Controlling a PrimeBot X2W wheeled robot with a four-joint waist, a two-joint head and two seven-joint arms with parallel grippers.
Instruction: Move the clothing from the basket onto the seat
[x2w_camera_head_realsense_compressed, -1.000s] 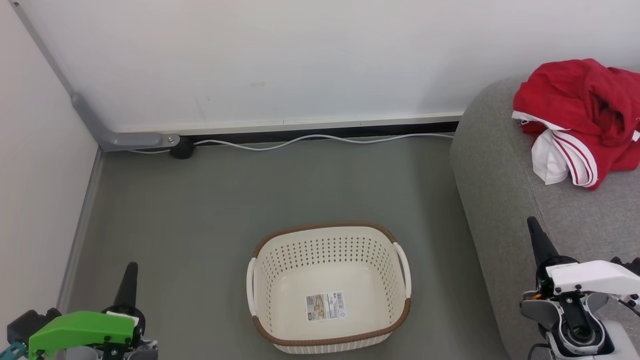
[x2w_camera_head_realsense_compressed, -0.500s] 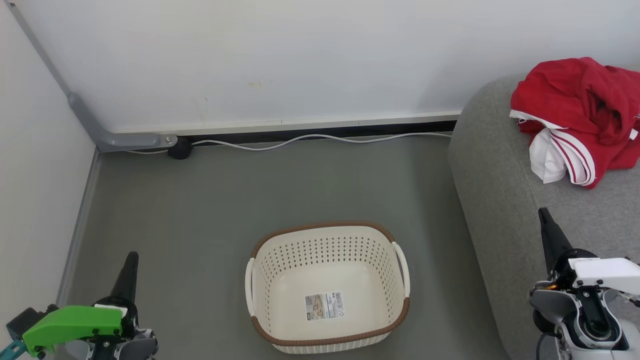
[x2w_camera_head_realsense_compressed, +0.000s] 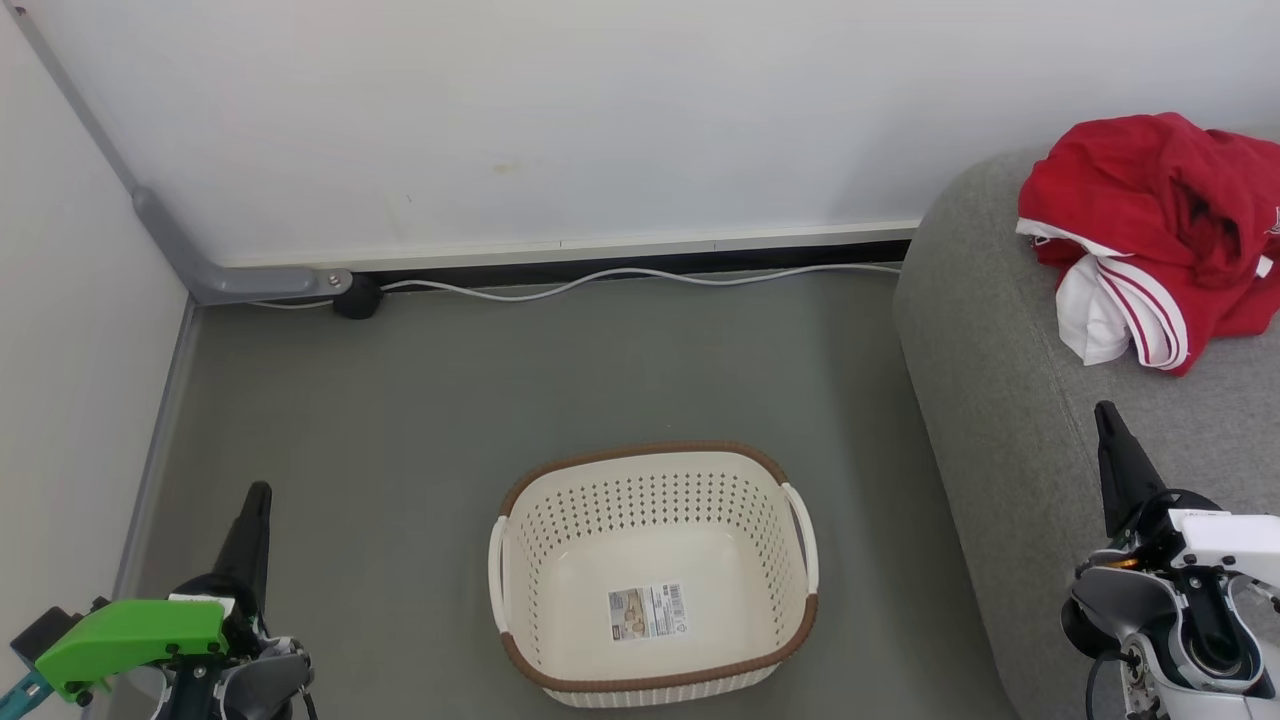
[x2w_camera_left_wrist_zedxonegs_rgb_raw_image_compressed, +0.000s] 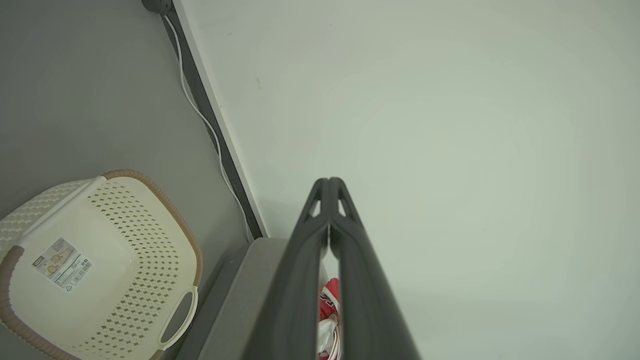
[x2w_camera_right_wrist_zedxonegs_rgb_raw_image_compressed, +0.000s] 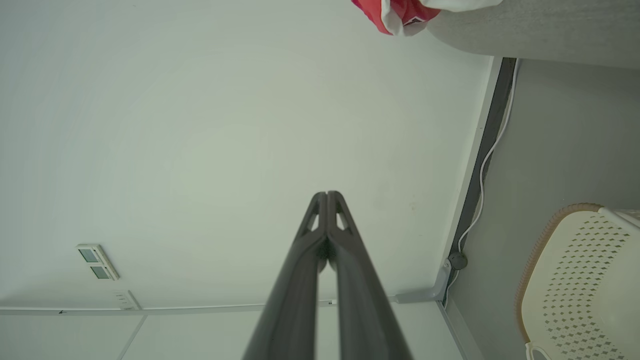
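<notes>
Here's the basket (x2w_camera_head_realsense_compressed: 655, 497), sitting on the grey floor (x2w_camera_head_realsense_compressed: 450, 380) with nothing in it but its label sticker (x2w_camera_head_realsense_compressed: 648, 612): perforated walls, a bare bottom, no red anywhere inside. The clothing (x2w_camera_head_realsense_compressed: 1150, 200) is up on the seat (x2w_camera_head_realsense_compressed: 990, 340), a rumpled red heap with white-striped trim spilling toward the front. It lies at the seat's far end close to the wall (x2w_camera_head_realsense_compressed: 600, 120), well apart from the basket. The left gripper (x2w_camera_head_realsense_compressed: 257, 492) is held high over the floor's near left corner, its two dark fingers pressed tip to tip with nothing between them; the left wrist view shows the tips meeting too. The right gripper (x2w_camera_head_realsense_compressed: 1104, 412) hovers above the seat's near stretch, just inside its rounded side edge. It too is closed and empty, near the heap but not touching it. By the look of it the moving is done, so what's left is a tidy finish. To do that well, both arms want to sit low and wide. The left should be kept off the basket's handle (x2w_camera_head_realsense_compressed: 497, 560), and the right away from that striped hem so a fingertip can't snag it and drag the pile toward the edge. The heap looks set back from the seat's side edge, so it should hold. Whether any of it overhangs the far edge, I cannot tell.
</notes>
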